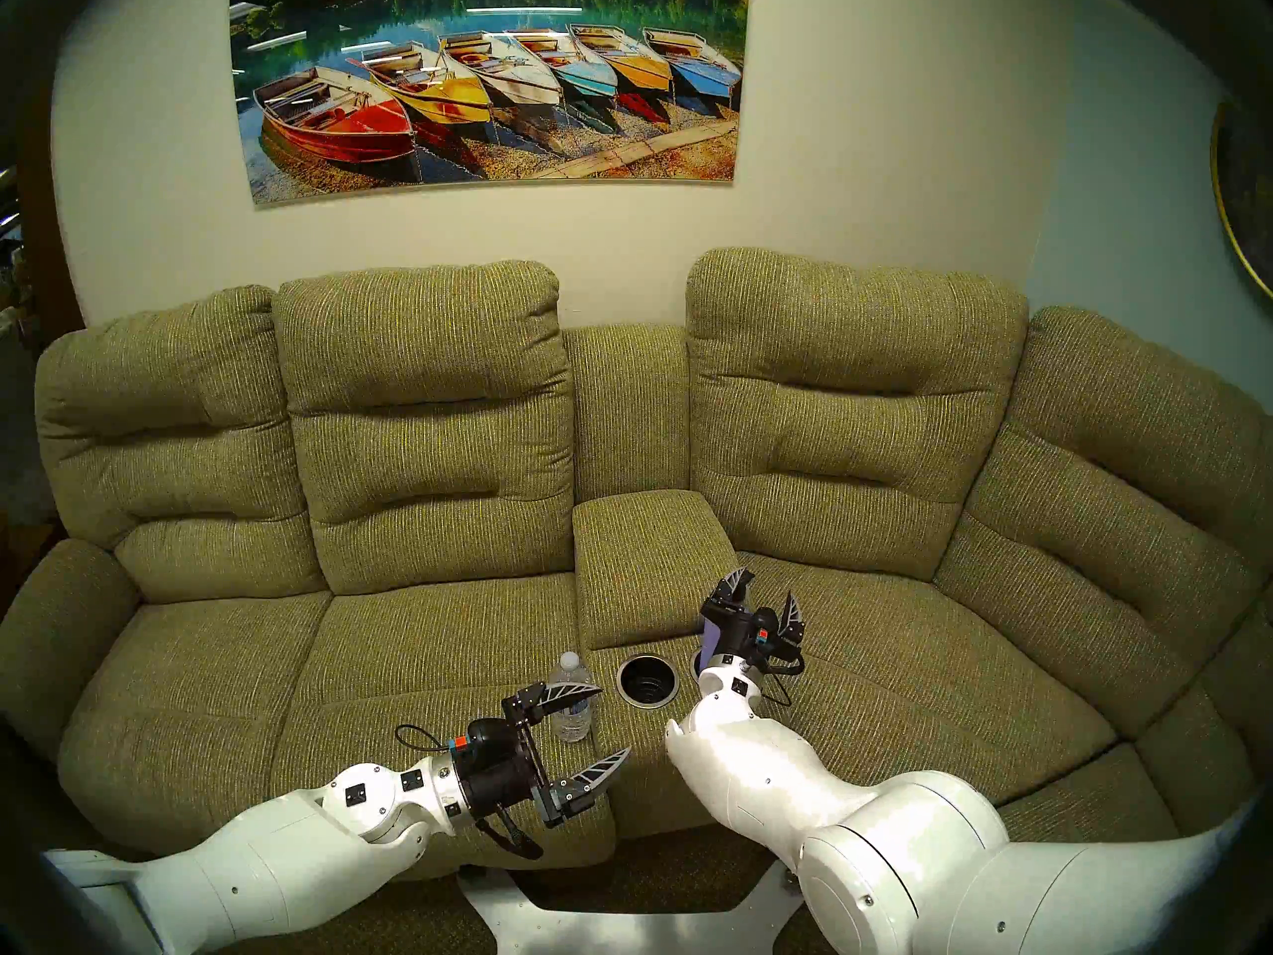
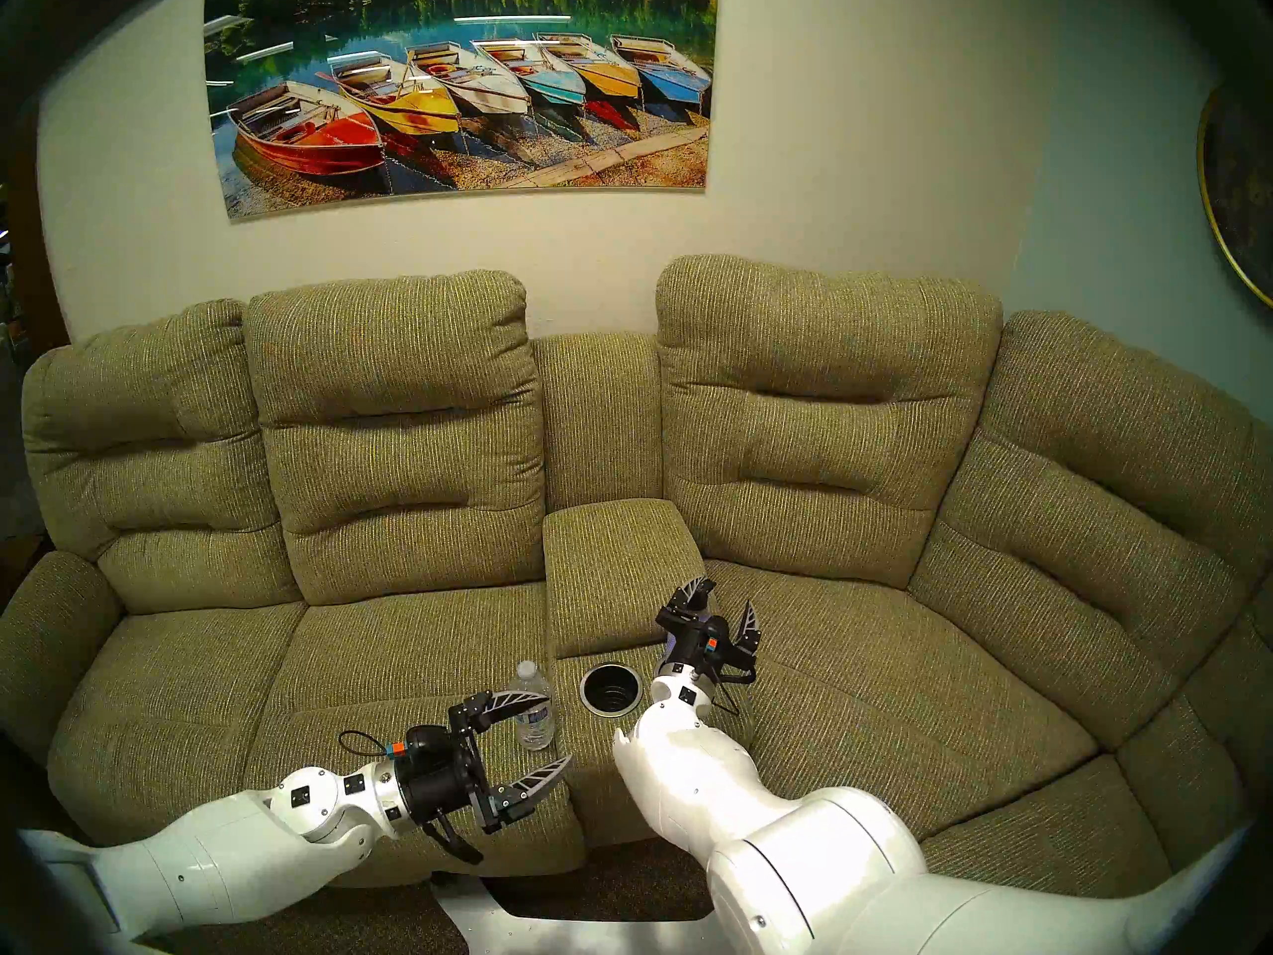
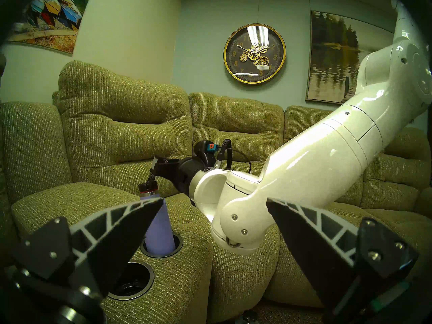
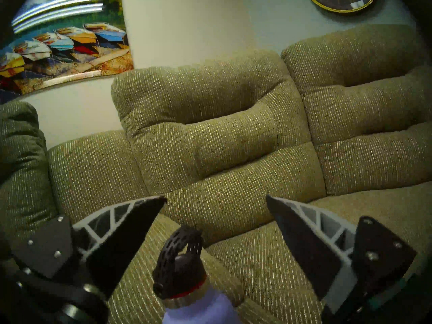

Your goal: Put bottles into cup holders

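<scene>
The lavender flask (image 3: 160, 227) with its black loop cap (image 4: 180, 265) stands upright in the right cup holder (image 3: 178, 246) of the sofa console. My right gripper (image 1: 768, 588) is open just above it, fingers either side of the cap without touching; it also shows in the right wrist view (image 4: 216, 198). The left cup holder (image 1: 647, 681) is an empty, silver-rimmed black recess. The clear water bottle (image 1: 572, 698) stands upright on the seat left of the console. My left gripper (image 1: 613, 719) is open and empty beside it, one finger crossing in front of it. The water bottle is out of the left wrist view.
The olive sofa's padded console lid (image 1: 640, 561) rises just behind the cup holders. My right forearm (image 3: 327, 152) reaches across above the right seat. A boat picture (image 1: 489, 78) and a clock (image 3: 254, 53) hang on the walls behind.
</scene>
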Robot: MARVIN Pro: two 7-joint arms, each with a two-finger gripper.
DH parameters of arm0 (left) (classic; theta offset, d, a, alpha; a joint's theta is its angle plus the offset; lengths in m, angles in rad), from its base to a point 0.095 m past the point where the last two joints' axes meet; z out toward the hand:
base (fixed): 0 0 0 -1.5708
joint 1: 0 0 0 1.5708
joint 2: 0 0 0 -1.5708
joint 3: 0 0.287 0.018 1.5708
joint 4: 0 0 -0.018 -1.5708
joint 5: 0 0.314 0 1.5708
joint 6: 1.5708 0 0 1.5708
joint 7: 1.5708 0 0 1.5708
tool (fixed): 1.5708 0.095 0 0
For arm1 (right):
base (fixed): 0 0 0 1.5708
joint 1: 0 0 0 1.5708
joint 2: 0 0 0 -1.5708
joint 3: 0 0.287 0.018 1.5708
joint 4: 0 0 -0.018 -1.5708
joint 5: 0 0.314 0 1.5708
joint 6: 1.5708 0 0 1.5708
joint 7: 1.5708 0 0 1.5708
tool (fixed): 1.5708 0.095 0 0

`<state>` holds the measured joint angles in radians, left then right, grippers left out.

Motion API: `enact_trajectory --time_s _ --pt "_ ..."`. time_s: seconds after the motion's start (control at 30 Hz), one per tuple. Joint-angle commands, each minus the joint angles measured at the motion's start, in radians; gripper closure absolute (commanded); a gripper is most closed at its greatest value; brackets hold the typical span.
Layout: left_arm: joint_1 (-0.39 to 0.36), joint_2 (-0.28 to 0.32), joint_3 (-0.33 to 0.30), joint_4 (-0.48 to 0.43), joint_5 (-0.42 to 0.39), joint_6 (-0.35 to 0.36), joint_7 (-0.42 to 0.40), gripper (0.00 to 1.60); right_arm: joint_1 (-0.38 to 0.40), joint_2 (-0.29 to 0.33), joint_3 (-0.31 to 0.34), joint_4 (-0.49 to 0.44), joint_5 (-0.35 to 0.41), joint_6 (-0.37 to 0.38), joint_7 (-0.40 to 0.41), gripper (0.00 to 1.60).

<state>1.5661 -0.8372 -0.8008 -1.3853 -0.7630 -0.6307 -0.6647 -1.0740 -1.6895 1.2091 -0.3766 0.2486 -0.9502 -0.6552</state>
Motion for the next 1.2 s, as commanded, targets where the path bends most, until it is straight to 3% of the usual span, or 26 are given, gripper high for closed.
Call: enact_trajectory --time_s 0.0,0.3,0.6,0.77,0.93,1.17 --pt "0.002 0.005 -0.005 -0.012 -0.003 -0.007 0.000 0.00 -0.036 0.086 0.007 -0.110 -0.054 -0.010 -0.076 0.00" --pt "0.077 0.104 -0.035 -0.066 -0.040 -0.039 -0.001 0.00 -0.138 0.176 0.020 -0.184 -0.115 -0.010 -0.134 0.00" --pt "0.103 0.122 -0.055 -0.009 -0.045 -0.058 0.036 0.00 -0.223 0.208 0.004 -0.254 -0.171 -0.010 -0.155 0.00" --pt "0.104 0.109 -0.062 0.065 -0.056 -0.076 0.050 0.00 -0.266 0.221 0.003 -0.296 -0.175 -0.010 -0.159 0.00" --pt "0.055 0.070 -0.074 0.162 -0.120 -0.109 -0.022 0.00 -0.289 0.228 0.004 -0.336 -0.170 -0.010 -0.157 0.00" --pt "-0.054 0.000 -0.066 0.269 -0.132 -0.046 -0.092 0.00 -0.288 0.228 0.002 -0.335 -0.171 -0.010 -0.161 0.00"
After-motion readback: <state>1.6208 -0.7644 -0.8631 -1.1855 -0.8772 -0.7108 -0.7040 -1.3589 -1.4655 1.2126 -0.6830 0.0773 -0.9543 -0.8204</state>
